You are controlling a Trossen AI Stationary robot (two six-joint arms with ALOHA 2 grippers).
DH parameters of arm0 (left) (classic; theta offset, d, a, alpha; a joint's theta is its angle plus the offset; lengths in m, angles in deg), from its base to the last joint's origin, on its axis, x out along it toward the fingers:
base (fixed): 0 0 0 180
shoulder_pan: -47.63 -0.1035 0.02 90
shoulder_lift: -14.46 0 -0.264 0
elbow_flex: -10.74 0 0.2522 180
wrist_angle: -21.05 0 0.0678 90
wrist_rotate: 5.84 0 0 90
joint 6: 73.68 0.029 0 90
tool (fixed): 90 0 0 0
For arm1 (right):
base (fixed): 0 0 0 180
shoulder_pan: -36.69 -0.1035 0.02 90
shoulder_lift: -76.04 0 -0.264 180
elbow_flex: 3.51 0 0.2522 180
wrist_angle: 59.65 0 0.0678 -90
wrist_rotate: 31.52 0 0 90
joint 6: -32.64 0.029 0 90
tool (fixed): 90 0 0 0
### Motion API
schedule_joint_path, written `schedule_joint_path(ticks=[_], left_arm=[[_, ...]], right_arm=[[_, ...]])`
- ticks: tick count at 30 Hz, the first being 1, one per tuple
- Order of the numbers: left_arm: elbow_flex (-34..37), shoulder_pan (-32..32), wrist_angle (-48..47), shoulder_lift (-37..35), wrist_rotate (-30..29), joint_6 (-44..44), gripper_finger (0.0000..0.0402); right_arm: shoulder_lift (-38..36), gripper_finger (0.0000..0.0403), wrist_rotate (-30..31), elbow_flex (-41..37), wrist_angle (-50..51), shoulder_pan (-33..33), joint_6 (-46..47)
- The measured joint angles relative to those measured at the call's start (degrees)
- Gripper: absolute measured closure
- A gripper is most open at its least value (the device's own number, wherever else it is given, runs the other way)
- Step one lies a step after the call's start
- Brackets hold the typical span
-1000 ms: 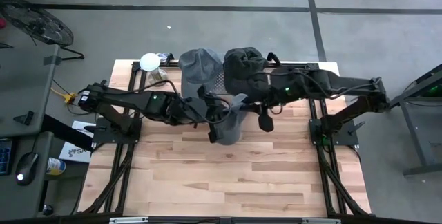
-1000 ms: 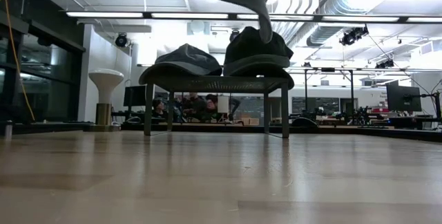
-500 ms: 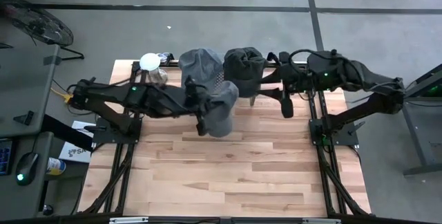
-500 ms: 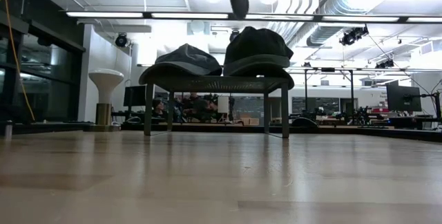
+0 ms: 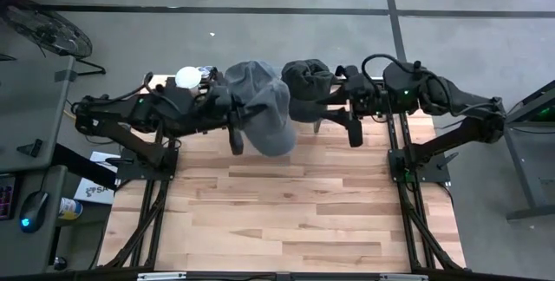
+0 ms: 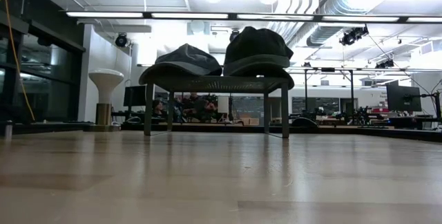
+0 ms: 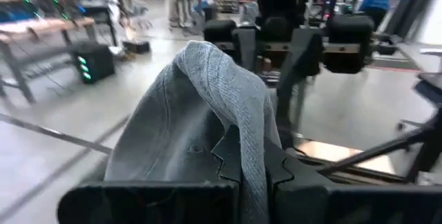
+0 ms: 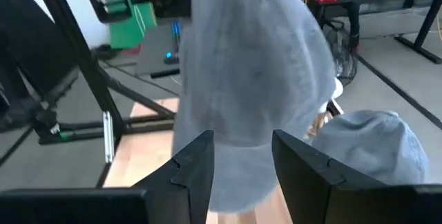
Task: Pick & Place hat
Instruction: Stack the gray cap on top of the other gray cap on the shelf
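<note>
Carry step: left gripper [image 7: 252,175] fingers clamp the grey fabric hat [image 5: 264,118] aloft; right gripper [image 8: 242,158] open, empty. Next: lower onto the low mesh rack [image 6: 214,84] (two hats there).

Count: 3 hats total, namely 1 light grey hat [image 5: 267,118] held up, 1 grey hat [image 6: 181,59] and 1 dark hat [image 6: 257,48] on 1 mesh rack [image 6: 215,85]. 1 white lamp [image 5: 187,77]. 2 arms.

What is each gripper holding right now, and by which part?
The left gripper is shut on the grey hat, pinching a fold of its fabric. The right gripper is open, holding nothing.
</note>
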Motion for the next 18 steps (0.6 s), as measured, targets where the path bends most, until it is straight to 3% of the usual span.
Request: schedule_joint_path(ticks=[2, 6, 18], left_arm=[[0.0, -2.0, -0.4, -0.4, 1.3, 1.6, 0.0401], [0.0, -8.9, -1.3, -1.7, 11.8, 1.8, 0.0401], [0.0, -38.0, -9.6, -3.8, 55.5, 4.0, 0.0401]], right_arm=[[0.0, 0.0263, 1.2, 0.0, -0.1, 0.0, 0.0], [0.4, 0.0263, 2.5, 0.0, -0.2, 0.0, -0.1], [0.4, 0.0263, 5.8, -0.1, 0.1, 0.0, 0.1]])
